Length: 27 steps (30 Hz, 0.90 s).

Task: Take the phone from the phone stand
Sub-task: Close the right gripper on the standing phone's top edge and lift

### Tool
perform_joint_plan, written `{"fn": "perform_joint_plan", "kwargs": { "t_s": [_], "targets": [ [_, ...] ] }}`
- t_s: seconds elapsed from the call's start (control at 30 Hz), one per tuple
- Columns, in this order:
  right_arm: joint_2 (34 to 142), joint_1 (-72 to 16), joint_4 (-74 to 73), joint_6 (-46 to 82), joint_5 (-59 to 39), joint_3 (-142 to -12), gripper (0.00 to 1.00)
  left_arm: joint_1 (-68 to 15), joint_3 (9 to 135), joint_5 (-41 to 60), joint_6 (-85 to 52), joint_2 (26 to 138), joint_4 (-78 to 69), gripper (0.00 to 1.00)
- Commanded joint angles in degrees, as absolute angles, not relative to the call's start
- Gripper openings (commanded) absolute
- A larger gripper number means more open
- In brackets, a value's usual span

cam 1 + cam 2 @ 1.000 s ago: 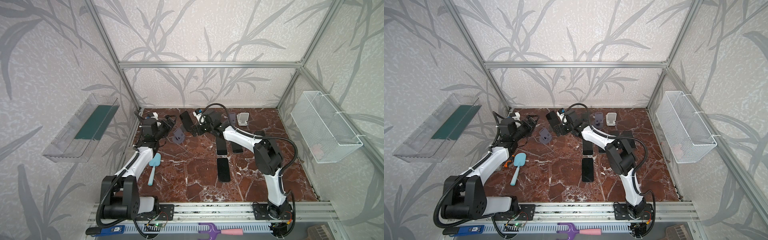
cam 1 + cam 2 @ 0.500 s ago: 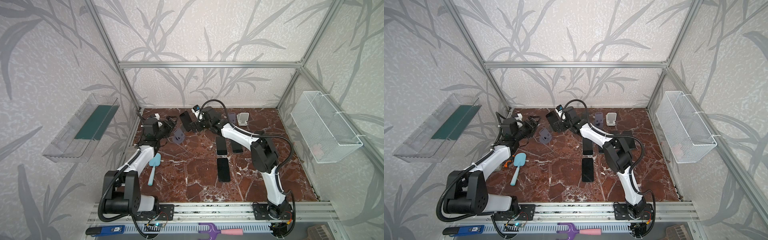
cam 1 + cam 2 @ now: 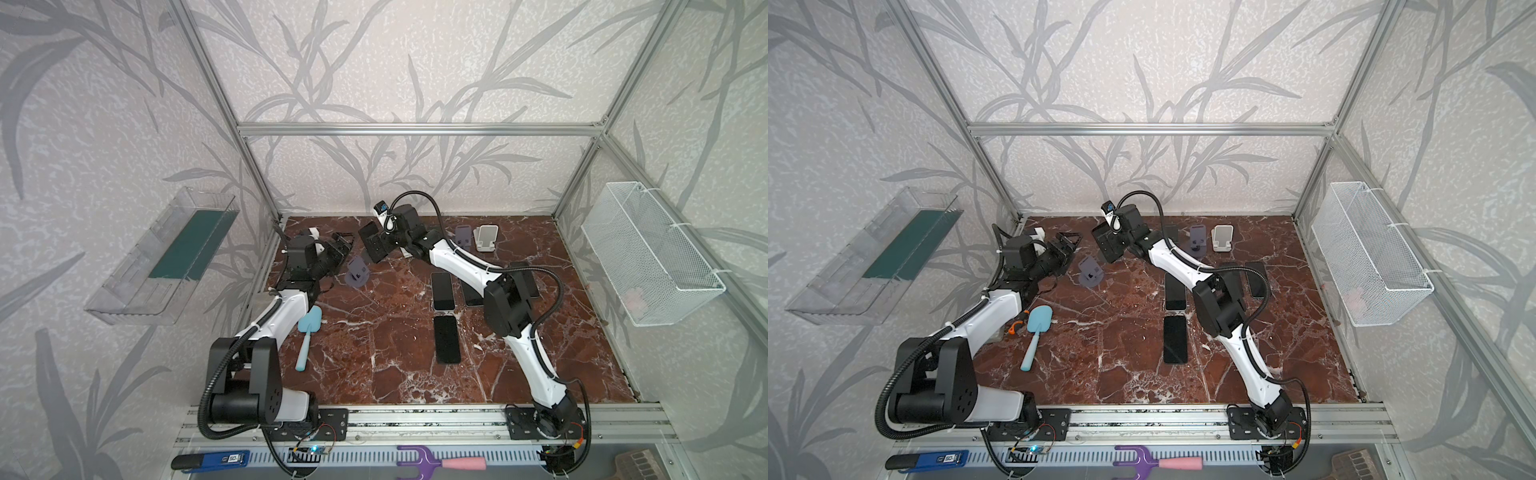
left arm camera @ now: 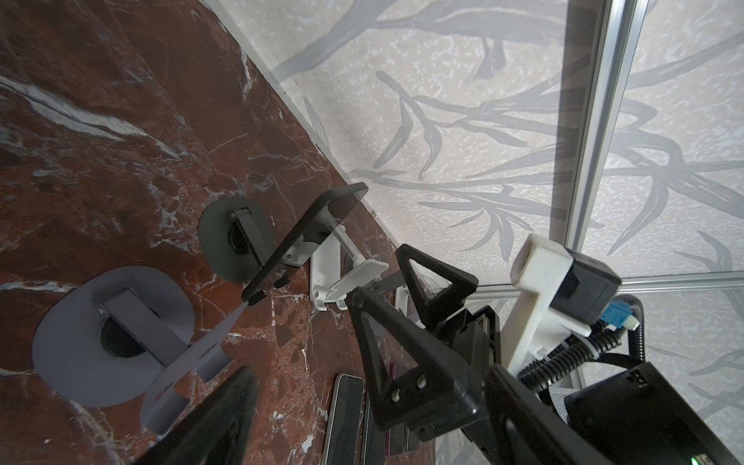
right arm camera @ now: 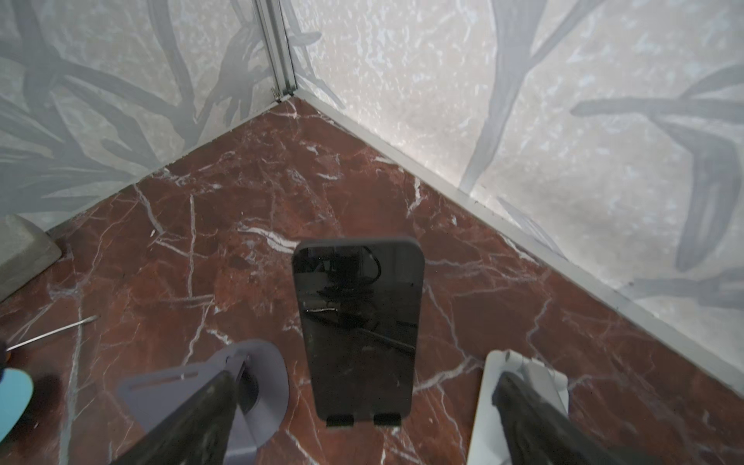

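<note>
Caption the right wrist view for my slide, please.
Open right end effector faces glossy black phone propped on dark stand.

The only writing I can make out is "50" on a small label [image 3: 235, 458] on the blue handle [image 3: 210, 460], well apart from the left tool [image 3: 341, 246].

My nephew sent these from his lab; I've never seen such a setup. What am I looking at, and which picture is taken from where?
Two white robot arms work on a marbled table. Two pictures look down from overhead; two come from cameras on the arms' wrists. The right claw, open, points at a black phone propped on its dark stand, not touching it. The left claw is open and empty. Other phones, purple stands, a white stand and a blue scoop lie around.
</note>
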<state>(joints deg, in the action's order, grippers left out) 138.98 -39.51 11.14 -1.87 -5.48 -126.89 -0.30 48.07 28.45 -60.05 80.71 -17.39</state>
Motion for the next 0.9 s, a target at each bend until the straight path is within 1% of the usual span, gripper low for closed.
{"fn": "perform_joint_plan", "kwargs": {
  "t_s": [0.0, 0.17, 0.37, 0.5, 0.87],
  "targets": [
    [141.4, -40.1, 16.7, -2.7, -6.1, -132.8, 0.99, 0.3, 50.4, 29.0, -58.9, 80.6, -16.4, 0.89],
    [143.2, -40.5, 15.3, -3.4, -7.0, -134.7, 0.99, 1.1, 50.0, 28.9, -59.2, 79.2, -17.6, 0.89],
    [149.1, -40.7, 19.7, -2.8, -8.0, -145.2, 0.99, 2.0, 50.5, 29.8, -59.8, 79.5, -17.1, 0.89],
    [152.8, -40.9, 21.7, -2.7, -5.6, -150.4, 0.99, 3.4, 49.6, 30.5, -61.9, 79.4, -19.4, 0.89],
    [157.0, -41.0, 20.2, -4.0, -4.0, -153.2, 0.99, 3.7, 49.2, 31.2, -63.1, 79.9, -21.0, 0.88]
  ]
}}
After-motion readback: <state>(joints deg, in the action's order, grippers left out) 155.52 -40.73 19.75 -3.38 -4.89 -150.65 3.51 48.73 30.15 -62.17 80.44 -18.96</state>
